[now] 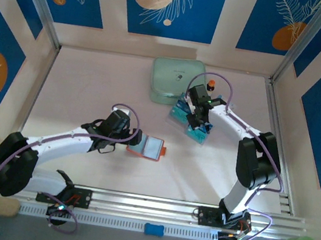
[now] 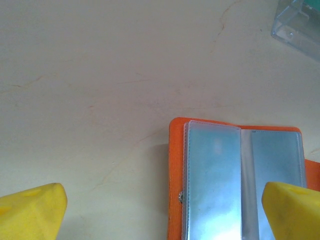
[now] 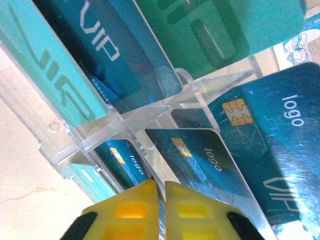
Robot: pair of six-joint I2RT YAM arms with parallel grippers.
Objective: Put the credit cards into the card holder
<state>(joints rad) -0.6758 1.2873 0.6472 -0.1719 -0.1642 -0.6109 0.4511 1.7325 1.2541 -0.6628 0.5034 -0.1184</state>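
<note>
The card holder (image 1: 149, 148) lies open on the table, an orange wallet with greyish clear sleeves (image 2: 220, 180) facing up. My left gripper (image 1: 130, 139) hangs open over its left half, yellow fingers (image 2: 35, 210) wide apart on either side (image 2: 162, 195). Several teal-blue credit cards (image 3: 200, 160) stand in a clear plastic tray (image 3: 125, 120). My right gripper (image 1: 199, 125) reaches into that tray. Its yellow fingers (image 3: 161, 187) are pressed together on the thin lower edge of one chip card marked "logo".
A large mint-green zip case (image 1: 176, 79) lies behind the tray (image 1: 181, 116). A white-and-blue packet (image 3: 302, 40) peeks in beside the tray. A corner of the tray (image 2: 300, 25) sits beyond the wallet. Padded walls ring the table.
</note>
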